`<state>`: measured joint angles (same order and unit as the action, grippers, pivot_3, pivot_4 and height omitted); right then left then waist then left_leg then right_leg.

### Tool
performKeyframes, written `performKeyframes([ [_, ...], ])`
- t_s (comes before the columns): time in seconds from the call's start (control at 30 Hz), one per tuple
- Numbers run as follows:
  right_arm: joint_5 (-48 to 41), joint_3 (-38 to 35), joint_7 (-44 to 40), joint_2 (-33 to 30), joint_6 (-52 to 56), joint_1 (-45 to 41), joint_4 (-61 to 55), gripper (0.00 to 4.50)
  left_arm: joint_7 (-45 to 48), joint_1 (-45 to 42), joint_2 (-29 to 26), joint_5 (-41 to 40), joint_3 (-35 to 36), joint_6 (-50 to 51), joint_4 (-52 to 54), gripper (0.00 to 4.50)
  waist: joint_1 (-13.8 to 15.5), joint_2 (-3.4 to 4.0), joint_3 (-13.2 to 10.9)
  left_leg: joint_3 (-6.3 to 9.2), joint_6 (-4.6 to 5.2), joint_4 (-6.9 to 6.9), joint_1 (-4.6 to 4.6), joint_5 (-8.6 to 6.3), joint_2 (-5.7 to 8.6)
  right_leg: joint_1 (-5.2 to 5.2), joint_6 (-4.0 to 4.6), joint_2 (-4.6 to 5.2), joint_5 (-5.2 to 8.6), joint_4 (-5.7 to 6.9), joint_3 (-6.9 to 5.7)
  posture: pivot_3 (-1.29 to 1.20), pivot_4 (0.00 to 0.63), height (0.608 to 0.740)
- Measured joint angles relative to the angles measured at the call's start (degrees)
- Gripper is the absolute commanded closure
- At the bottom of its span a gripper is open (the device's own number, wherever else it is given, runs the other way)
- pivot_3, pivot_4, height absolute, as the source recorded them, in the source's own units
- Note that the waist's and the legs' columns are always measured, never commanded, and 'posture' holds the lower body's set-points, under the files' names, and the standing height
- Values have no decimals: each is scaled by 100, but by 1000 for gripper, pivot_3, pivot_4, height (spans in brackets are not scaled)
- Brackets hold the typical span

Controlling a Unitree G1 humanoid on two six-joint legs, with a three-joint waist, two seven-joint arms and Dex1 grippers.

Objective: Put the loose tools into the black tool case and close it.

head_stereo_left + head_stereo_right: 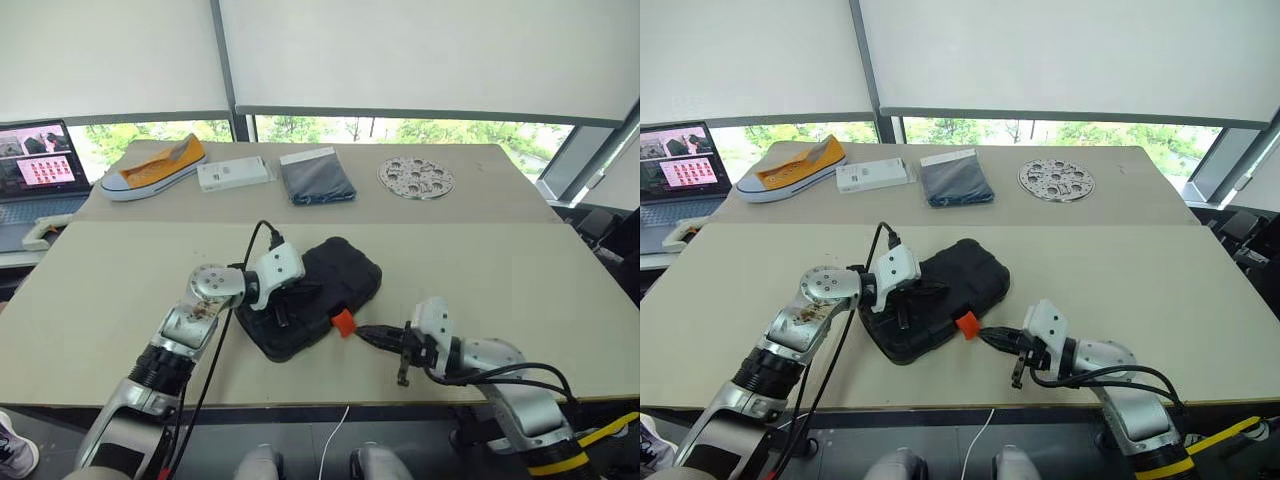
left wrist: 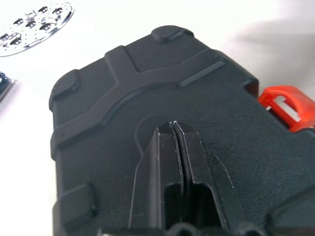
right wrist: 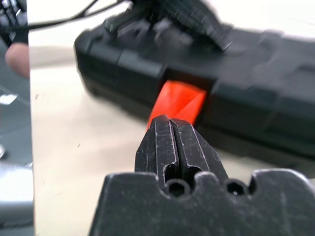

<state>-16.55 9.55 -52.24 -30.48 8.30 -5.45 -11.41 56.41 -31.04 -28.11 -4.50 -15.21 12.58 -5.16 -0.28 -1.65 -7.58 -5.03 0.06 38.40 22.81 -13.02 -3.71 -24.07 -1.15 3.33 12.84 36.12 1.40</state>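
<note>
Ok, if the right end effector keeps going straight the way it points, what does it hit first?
Most likely the orange latch on the front of the closed black tool case. The right end effector, shut, points straight at it; whether it already touches is unclear.

Black tool case [image 1: 335, 280], orange latch [image 1: 343, 322], beige table [image 1: 480, 270].

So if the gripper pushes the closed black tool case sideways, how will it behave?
The black tool case looks like rigid moulded plastic, so it would probably slide as one piece rather than bend. It lies flat and low on the table, so tipping seems unlikely. Its orange latch sticks out and could catch.
</note>
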Motion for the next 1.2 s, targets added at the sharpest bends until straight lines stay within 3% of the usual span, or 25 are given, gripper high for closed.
performKeyframes([
  [0.4, 409, 215, 172, 312, -29, -291, 619, 4500, 2, 71, -13, -48, 96, 245, 123, 4390, -34, 2, 4, 1, 0, -1, -3, 0, 0, 0, 7, -2, 4, 3, 4, 0, 150, 740],
  [0.7, -289, -29, -375, -75, 163, 424, -267, 4500, 5, 221, -79, -113, 169, 268, 230, 4390, -57, 3, 8, 1, 0, -9, -23, 0, -1, 3, 22, -8, 13, 6, 21, 0, 150, 740],
  [0.93, -128, 85, -183, 89, 228, -187, -208, 4500, -18, 203, -66, -110, 137, 283, 201, 4390, -46, 2, 8, -3, -1, -10, -43, -1, 2, 7, 34, -14, 16, 6, 41, 0, 150, 740],
  [1.2, 367, 311, -3, 433, 106, -643, 800, 4500, 58, 104, -97, -114, 132, 283, 142, 4390, -49, 0, 8, -13, 0, -15, -42, -1, 5, 3, 33, -16, 15, 6, 55, 0, 150, 740],
])
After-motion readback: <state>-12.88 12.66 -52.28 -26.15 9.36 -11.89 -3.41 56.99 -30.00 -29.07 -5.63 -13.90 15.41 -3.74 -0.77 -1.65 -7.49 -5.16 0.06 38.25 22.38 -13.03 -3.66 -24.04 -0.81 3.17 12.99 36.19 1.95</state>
